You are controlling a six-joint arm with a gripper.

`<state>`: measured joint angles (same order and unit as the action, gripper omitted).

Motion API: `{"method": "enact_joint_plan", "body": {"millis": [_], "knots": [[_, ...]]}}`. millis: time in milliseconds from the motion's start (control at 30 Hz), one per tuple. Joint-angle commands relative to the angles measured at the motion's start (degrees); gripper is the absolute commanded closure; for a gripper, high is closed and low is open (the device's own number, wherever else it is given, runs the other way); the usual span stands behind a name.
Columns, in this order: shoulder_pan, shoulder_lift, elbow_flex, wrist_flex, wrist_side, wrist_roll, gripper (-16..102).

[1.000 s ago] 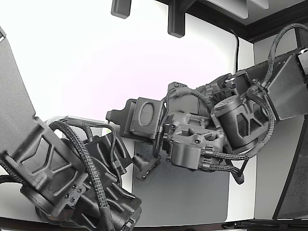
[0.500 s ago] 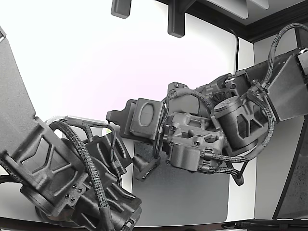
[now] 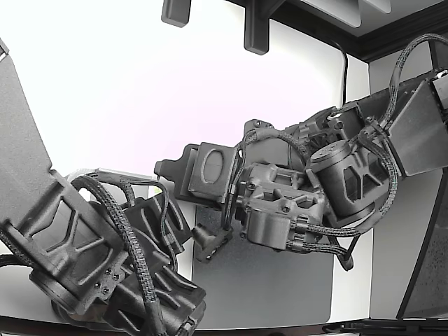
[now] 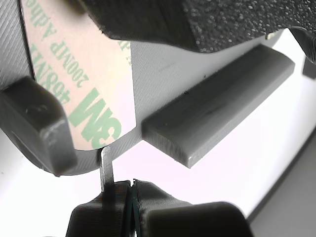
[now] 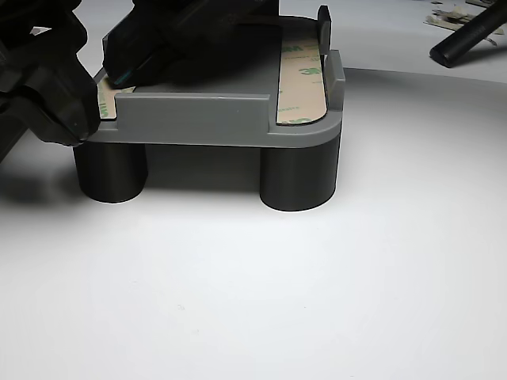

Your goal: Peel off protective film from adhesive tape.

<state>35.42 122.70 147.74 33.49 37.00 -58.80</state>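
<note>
At six o'clock beneath the grey fixture: the gripper's thin blade tip touching the edge of the printed protective film, which lies flat on its tape. Step: peel start. Next, likely: pull away steadily.

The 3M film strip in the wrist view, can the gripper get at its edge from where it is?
Probably yes. The gripper sits right under the rounded end of the film strip, its thin blade tip touching that edge, nothing between them. Whether the fingers are open or shut is unclear.
</note>
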Motion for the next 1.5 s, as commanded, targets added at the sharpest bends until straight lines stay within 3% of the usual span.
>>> {"method": "enact_joint_plan", "body": {"millis": [0, 1467], "knots": [[-0.4, 0.8, -1.9, -0.4, 0.3, 0.1, 97], [-0.3, 0.0, -2.9, 0.5, 0.5, 0.7, 97]]}}
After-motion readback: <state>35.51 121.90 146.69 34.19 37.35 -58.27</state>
